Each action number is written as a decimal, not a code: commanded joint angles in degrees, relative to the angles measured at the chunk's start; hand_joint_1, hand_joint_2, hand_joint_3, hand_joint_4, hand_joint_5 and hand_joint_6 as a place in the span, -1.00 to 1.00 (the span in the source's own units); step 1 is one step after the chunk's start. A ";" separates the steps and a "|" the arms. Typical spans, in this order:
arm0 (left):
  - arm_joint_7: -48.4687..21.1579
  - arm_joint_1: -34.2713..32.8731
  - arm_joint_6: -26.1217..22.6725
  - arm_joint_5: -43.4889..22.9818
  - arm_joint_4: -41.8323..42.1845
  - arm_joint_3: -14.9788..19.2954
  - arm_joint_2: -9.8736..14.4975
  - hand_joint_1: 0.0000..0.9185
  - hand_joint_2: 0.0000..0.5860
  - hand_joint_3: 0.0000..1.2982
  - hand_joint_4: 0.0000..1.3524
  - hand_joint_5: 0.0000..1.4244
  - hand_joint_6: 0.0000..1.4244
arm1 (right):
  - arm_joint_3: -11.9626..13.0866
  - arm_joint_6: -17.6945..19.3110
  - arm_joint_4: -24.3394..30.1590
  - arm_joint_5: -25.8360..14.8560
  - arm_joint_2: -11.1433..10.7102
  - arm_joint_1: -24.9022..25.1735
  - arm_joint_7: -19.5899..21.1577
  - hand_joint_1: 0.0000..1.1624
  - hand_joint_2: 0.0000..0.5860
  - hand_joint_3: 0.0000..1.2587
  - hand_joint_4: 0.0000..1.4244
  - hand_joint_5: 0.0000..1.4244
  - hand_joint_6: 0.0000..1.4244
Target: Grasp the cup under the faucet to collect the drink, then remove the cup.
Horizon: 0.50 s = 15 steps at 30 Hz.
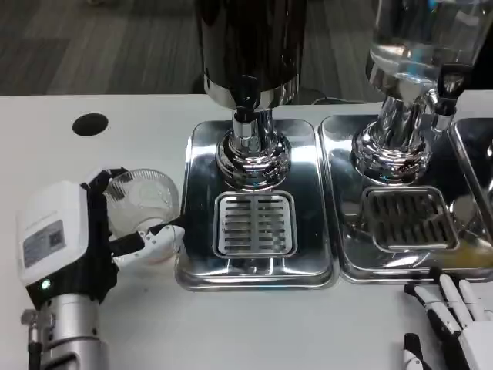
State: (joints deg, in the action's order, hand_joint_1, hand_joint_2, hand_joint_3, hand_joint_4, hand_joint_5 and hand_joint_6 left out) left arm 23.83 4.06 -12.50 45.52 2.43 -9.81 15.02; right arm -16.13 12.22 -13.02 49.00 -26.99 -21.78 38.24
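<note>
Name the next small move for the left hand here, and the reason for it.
Probably carry the cup right, onto the drip grate under the dark dispenser's faucet. The left hand already grips the clear cup, fingers around its front, but it hangs above the table left of the tray, not under the spout.

grate (255, 224) unoccupied | faucet (246, 100) overhead | column (248, 154) behind

cup (142, 202) in left hand (65, 243), just left of left tray (199, 262) | faucet (246, 100) above grate (255, 223) | right hand (454, 324) before right tray (347, 262)
</note>
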 commanded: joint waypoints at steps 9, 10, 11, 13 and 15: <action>1.26 -1.19 0.97 0.56 1.22 -0.12 -0.79 0.24 -0.82 -0.01 -0.12 0.23 0.75 | 0.24 0.38 0.07 -0.52 0.24 -0.28 0.35 -0.62 0.76 -0.70 -0.97 -1.00 -0.82; 1.02 -1.61 0.79 0.80 1.37 -0.38 -0.90 0.23 -0.82 -0.01 -0.12 0.23 0.75 | 0.23 0.38 0.06 -0.51 0.24 -0.28 0.36 -0.62 0.76 -0.70 -0.97 -1.00 -0.82; 0.87 -1.86 0.66 0.96 1.45 -0.55 -0.97 0.23 -0.82 -0.01 -0.12 0.23 0.75 | 0.24 0.40 0.07 -0.54 0.24 -0.29 0.34 -0.62 0.76 -0.70 -0.97 -1.00 -0.82; 0.63 -2.95 0.34 1.41 1.41 -1.22 -1.47 0.23 -0.82 -0.01 -0.12 0.23 0.75 | 0.27 0.43 0.09 -0.60 0.24 -0.29 0.32 -0.62 0.77 -0.70 -0.97 -1.00 -0.82; 0.80 -4.15 0.27 2.13 0.98 -2.27 -2.20 0.23 -0.82 -0.01 -0.12 0.23 0.75 | 0.32 0.49 0.23 -0.63 0.25 -0.32 0.43 -0.62 0.77 -0.70 -0.97 -1.00 -0.82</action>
State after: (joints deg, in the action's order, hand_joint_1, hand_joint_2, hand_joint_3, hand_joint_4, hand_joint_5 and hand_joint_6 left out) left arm 23.90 2.62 -12.58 45.84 2.45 -10.70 13.58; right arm -16.11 12.23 -13.01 48.96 -26.98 -21.79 38.25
